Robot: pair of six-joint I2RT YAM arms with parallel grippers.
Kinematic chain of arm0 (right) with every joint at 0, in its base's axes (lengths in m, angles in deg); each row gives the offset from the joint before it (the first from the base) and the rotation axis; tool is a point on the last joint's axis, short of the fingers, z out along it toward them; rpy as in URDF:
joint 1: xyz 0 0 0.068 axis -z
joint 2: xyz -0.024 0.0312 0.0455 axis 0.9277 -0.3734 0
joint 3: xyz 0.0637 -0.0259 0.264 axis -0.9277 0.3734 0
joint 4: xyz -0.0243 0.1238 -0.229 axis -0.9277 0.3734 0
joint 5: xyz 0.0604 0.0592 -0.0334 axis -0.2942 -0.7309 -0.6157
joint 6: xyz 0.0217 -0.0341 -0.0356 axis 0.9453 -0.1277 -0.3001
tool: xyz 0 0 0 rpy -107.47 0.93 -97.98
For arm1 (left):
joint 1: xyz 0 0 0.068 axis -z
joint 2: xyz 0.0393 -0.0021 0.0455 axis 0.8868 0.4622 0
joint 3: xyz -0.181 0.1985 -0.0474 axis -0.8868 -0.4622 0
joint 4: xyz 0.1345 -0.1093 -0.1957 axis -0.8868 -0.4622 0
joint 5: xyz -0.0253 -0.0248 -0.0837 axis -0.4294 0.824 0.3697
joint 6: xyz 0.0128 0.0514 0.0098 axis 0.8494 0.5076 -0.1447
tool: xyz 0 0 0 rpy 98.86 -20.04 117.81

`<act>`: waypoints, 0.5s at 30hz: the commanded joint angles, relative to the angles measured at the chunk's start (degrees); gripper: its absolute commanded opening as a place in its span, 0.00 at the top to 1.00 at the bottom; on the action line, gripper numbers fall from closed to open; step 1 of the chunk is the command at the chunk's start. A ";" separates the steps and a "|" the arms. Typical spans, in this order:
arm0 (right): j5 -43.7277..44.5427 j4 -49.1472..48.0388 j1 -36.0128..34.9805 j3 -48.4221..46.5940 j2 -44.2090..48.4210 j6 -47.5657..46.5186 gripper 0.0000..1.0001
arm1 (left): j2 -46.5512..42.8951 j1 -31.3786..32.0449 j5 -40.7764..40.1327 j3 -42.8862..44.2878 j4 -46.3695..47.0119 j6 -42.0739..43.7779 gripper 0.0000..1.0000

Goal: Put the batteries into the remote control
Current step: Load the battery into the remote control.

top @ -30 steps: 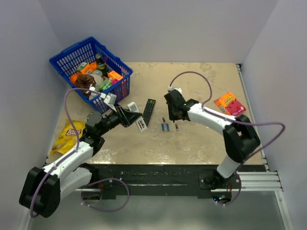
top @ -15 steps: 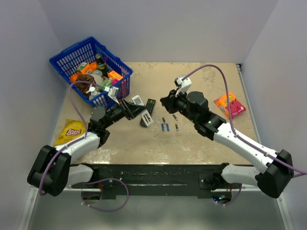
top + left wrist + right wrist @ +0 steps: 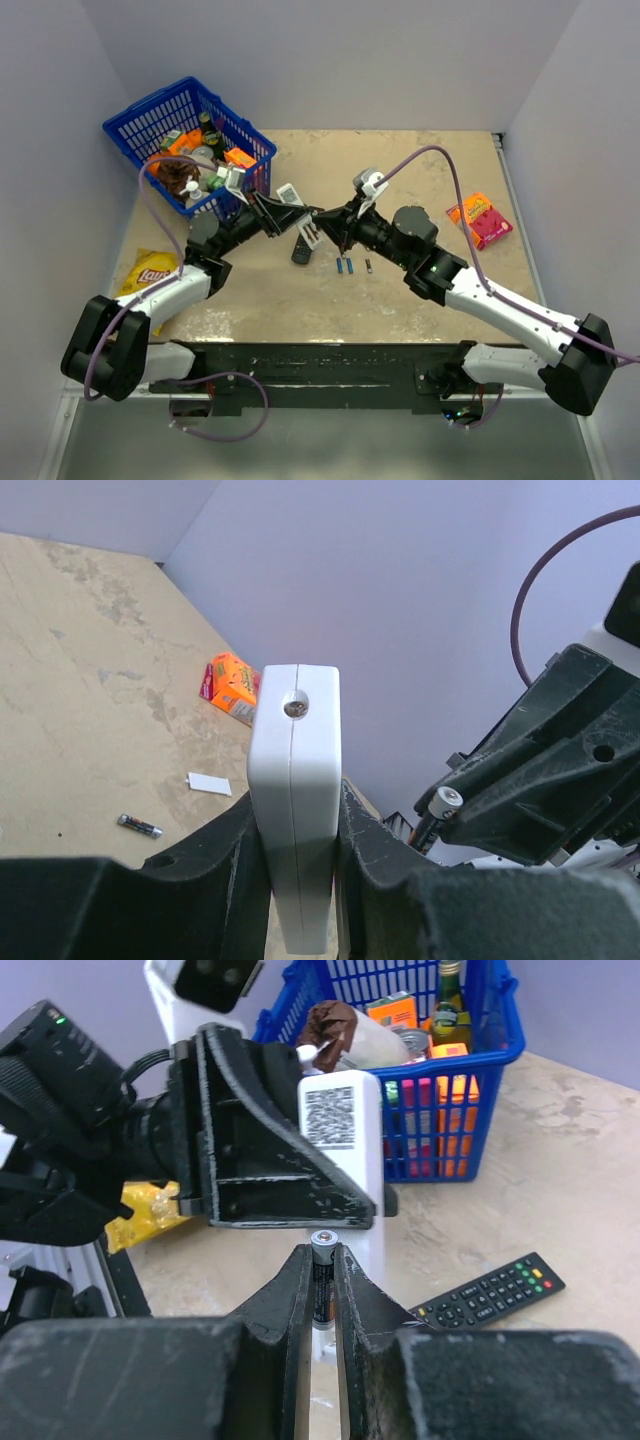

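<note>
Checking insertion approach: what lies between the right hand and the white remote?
Only the battery the right hand pinches, seen near the remote in the right wrist view.

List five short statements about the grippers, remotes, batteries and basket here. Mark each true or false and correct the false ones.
1. The left gripper clamps the slim white rectangular remote. True.
2. The right gripper is empty. False: it pinches a dark cylindrical battery.
3. The long black remote lies on the tan table. True.
4. The blue plastic basket is empty. False: it holds groceries.
5. Two small blue batteries lie on the table. True.
</note>
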 commanded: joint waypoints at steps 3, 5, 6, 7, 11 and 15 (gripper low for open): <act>-2.00 -6.58 -1.53 0.62 -1.34 -2.16 0.92 | 0.48 0.28 -1.35 2.73 5.10 -1.81 1.00; -1.82 -8.16 -1.71 1.41 -1.96 -2.16 0.92 | 0.57 0.28 -1.53 2.99 5.27 -2.52 1.00; -1.56 -9.03 -1.89 1.59 -2.22 -2.16 0.92 | 0.57 0.28 -1.53 3.08 5.27 -2.78 1.00; -1.38 -9.30 -1.89 1.68 -2.48 -2.16 0.92 | 0.57 0.28 -1.62 3.25 5.36 -3.48 1.00; -0.07 -10.62 -1.97 2.91 -3.54 -2.60 0.92 | 0.92 0.37 -1.71 3.52 6.59 -4.98 1.00; 1.51 -11.15 -1.97 3.35 -4.15 -2.95 0.92 | 0.92 0.37 -1.44 3.52 7.29 -6.12 1.00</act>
